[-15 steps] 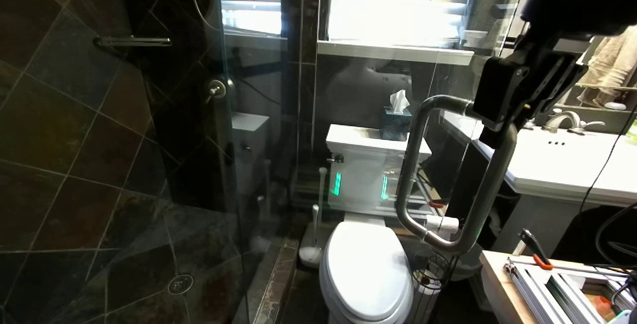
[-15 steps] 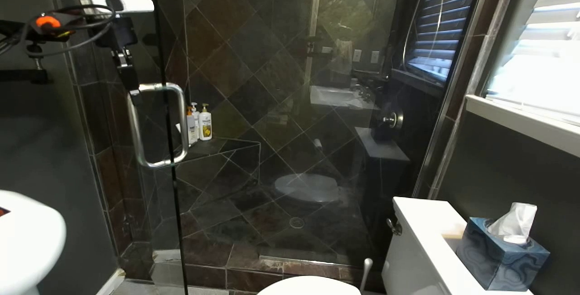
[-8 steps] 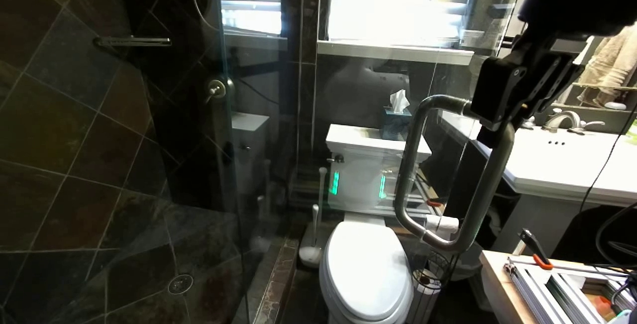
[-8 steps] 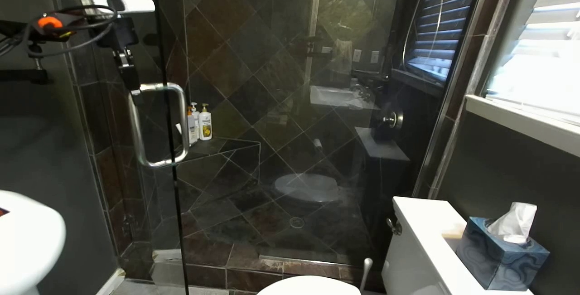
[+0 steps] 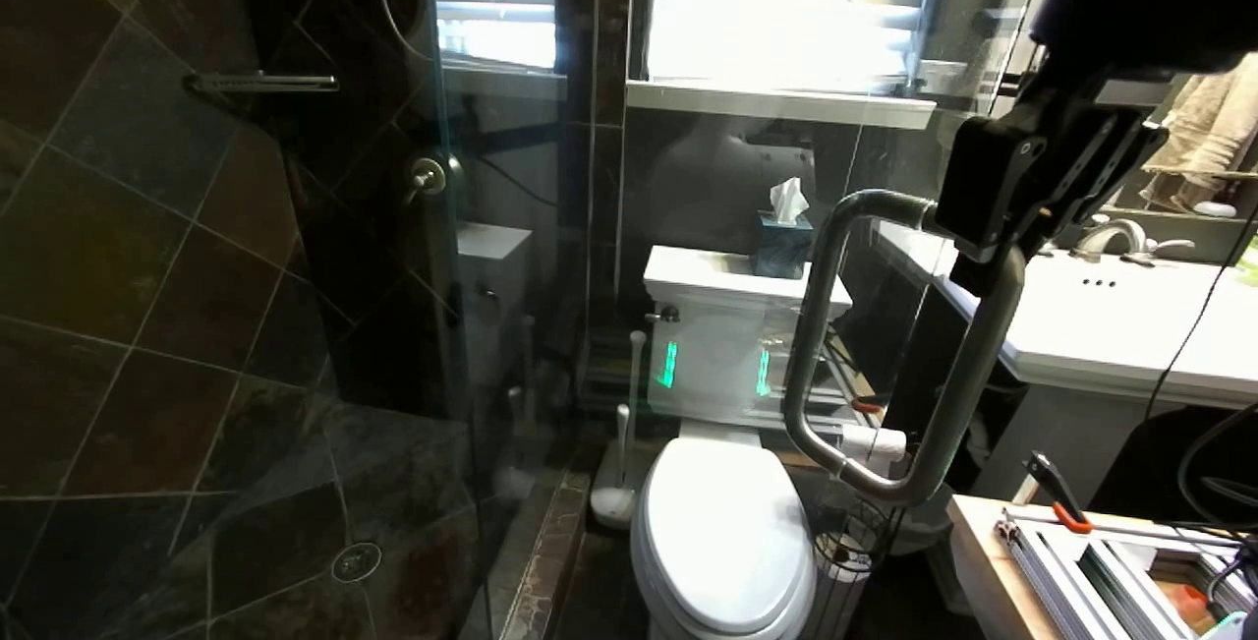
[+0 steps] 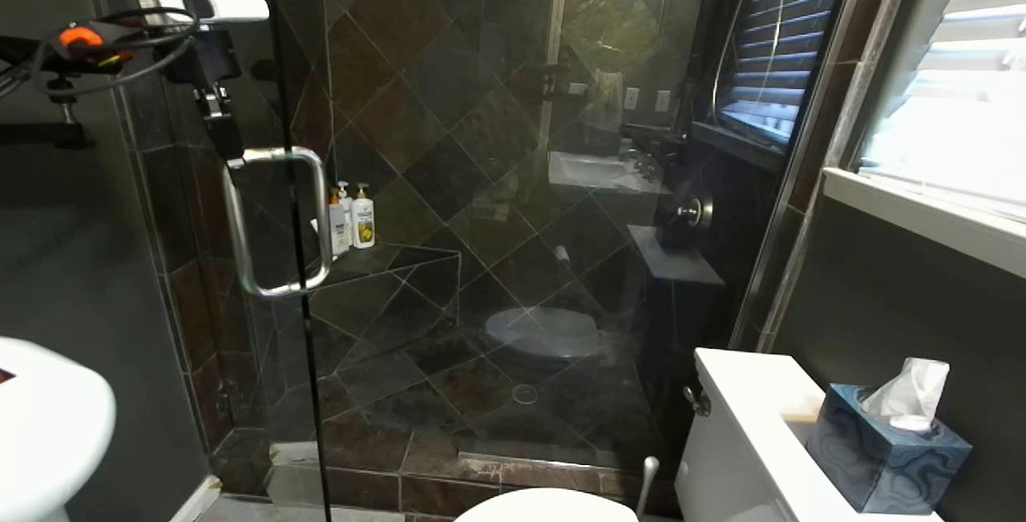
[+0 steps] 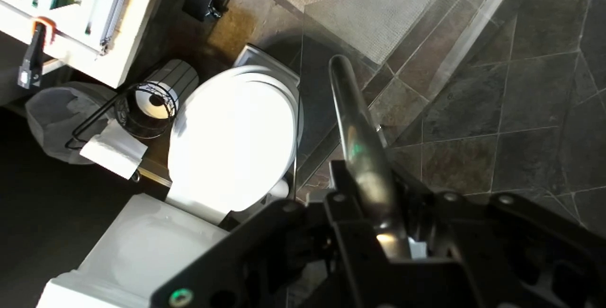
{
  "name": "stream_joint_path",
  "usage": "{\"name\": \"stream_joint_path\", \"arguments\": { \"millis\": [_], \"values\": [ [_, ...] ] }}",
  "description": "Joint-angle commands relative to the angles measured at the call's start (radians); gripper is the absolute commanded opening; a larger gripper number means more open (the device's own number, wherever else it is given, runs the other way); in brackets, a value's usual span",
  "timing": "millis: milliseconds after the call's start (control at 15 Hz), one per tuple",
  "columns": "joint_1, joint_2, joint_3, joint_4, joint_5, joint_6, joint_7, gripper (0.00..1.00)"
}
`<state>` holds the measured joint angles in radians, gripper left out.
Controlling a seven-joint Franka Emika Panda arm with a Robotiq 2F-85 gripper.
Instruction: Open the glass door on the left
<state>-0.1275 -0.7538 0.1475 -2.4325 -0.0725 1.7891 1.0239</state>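
Note:
The glass door (image 6: 311, 378) is a clear panel seen nearly edge-on in an exterior view. Its dark edge reaches down past the tiled curb, so it stands out from the opening. Its pane (image 5: 875, 144) shows faintly in an exterior view. The chrome loop handle (image 5: 814, 316) shows in both exterior views (image 6: 324, 217) and, from above, in the wrist view (image 7: 351, 104). My black gripper (image 5: 983, 259) is at the handle's upper corner, also in an exterior view (image 6: 236, 161). In the wrist view my fingers (image 7: 371, 180) are shut on the handle bar, one on each side.
A white toilet (image 5: 727, 532) with a blue tissue box (image 5: 781, 247) on its tank stands beside the door. A sink (image 5: 1130, 325) and a wooden bench (image 5: 993, 566) with metal profiles are near the arm. A tiled curb (image 6: 409, 454) borders the shower.
My gripper, the handle and the door's edge have shifted together by a very small amount. My fingers have stayed on the handle.

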Motion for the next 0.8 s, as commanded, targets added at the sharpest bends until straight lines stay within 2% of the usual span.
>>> {"name": "stream_joint_path", "arguments": {
  "millis": [0,467,733],
  "values": [
    [0.024,-0.056,0.021,-0.013,0.070,-0.106,0.051,0.06],
    [0.063,-0.093,0.027,-0.022,0.123,-0.173,0.097,0.06],
    [0.083,-0.121,0.033,-0.044,0.124,-0.149,0.117,0.06]
  ]
}}
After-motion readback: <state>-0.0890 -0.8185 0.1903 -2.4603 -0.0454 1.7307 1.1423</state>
